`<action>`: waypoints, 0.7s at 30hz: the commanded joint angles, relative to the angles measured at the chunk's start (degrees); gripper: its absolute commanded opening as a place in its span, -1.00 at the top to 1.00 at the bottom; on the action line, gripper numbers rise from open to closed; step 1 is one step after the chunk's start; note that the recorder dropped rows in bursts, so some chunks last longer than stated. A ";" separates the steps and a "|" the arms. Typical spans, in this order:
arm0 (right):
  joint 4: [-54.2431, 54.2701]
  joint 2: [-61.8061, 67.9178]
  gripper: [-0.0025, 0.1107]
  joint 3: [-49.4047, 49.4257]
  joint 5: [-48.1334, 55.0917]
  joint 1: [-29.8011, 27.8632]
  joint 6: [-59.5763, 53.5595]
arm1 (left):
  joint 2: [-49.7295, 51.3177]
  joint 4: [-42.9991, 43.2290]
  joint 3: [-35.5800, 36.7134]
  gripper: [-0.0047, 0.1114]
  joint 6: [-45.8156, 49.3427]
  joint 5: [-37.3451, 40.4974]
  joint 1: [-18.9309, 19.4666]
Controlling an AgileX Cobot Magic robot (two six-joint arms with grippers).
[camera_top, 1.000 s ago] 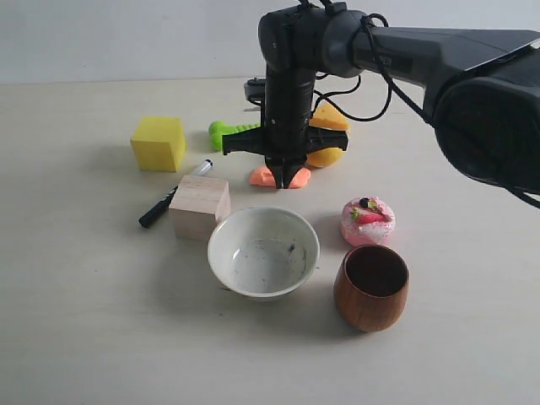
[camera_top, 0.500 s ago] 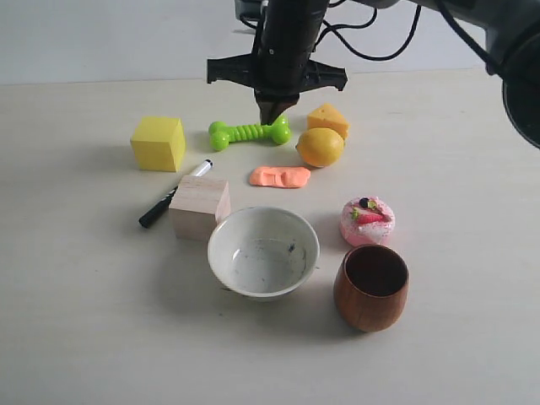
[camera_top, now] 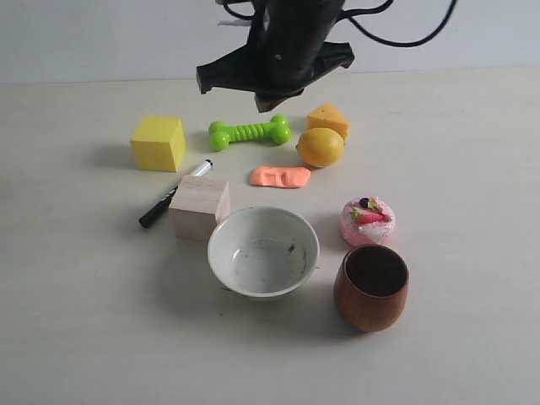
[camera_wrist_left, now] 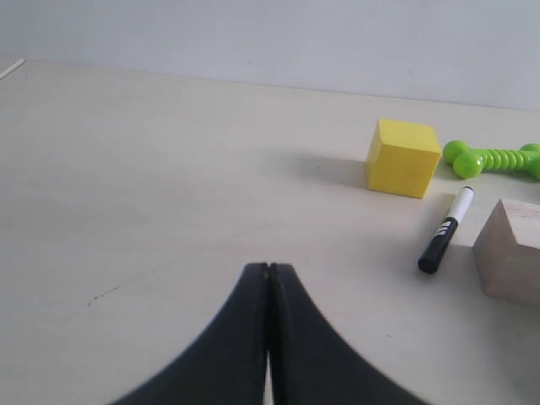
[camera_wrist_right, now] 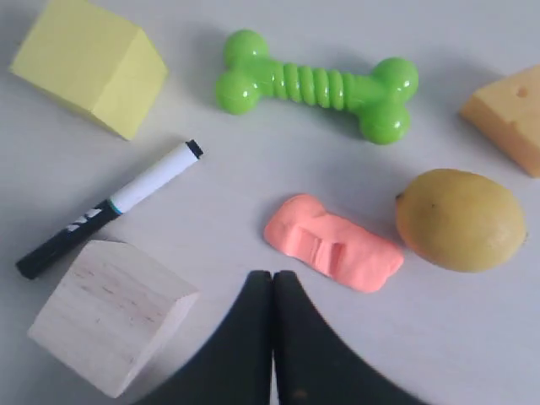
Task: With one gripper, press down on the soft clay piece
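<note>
Hanging over the counter: our right hand [camera_top: 272, 103] sits high in the exterior view, well clear of everything below, with its tip pointing down near the green bone toy [camera_top: 250, 132].
Right hand state: we see both fingers pressed together with no gap between them and nothing held.
Left hand state: our left hand [camera_wrist_left: 268, 266] has its fingers closed tip to tip in the same way, and it holds nothing. It is over a bare stretch of counter [camera_top: 472, 169].
Soft clay piece: the soft clay piece [camera_top: 280, 176] lies flat on the counter with nothing touching it. It is salmon-orange, and our right wrist view shows dents across its top.
Clay neighbours: the lemon [camera_top: 320, 147] is just beside one end of the clay, and the bone toy lies beyond it. The white bowl [camera_top: 215, 253] is on the near side.
Behind the lemon: an orange cheese wedge [camera_top: 328, 118] touches the lemon or nearly does, and we cannot tell which.
Left group: a yellow cube [camera_top: 158, 142], a black-and-white marker [camera_top: 175, 193] and a pale wooden block [camera_top: 201, 207]. The marker lies aslant between the cube and the block.
Right front: a pink cake toy [camera_top: 367, 220] sits just behind a brown wooden cup [camera_top: 371, 287], which stands upright beside the bowl.
</note>
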 commanded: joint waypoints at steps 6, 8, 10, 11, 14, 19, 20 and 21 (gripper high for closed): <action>-0.17 -26.34 0.96 29.06 -17.13 0.04 -0.84 | -0.32 -0.21 -0.13 0.92 -0.12 -0.34 -0.43; -0.17 -30.95 0.96 33.71 -18.28 0.04 -0.84 | -0.32 -0.21 -0.13 0.92 -0.12 -0.34 -0.43; 0.11 -35.43 0.96 36.88 -18.41 0.04 -0.84 | -0.32 -0.21 -0.13 0.92 -0.12 -0.34 -0.43; 0.11 -37.10 0.96 37.82 -18.41 0.04 -0.84 | -0.32 -0.21 -0.13 0.92 -0.12 -0.34 -0.43; 0.56 -42.74 0.96 39.77 -16.85 0.04 -0.84 | -0.32 -0.21 -0.13 0.92 -0.12 -0.34 -0.43; 0.97 -51.27 0.96 39.77 -12.79 0.04 0.94 | -0.32 -0.21 -0.13 0.92 -0.12 -0.34 -0.43; 0.97 -52.68 0.96 39.77 -12.56 0.04 0.94 | -0.32 -0.21 -0.13 0.92 -0.12 -0.34 -0.43; 0.97 -54.35 0.96 39.77 -12.09 0.04 0.94 | -0.32 -0.21 -0.13 0.92 -0.12 -0.34 -0.43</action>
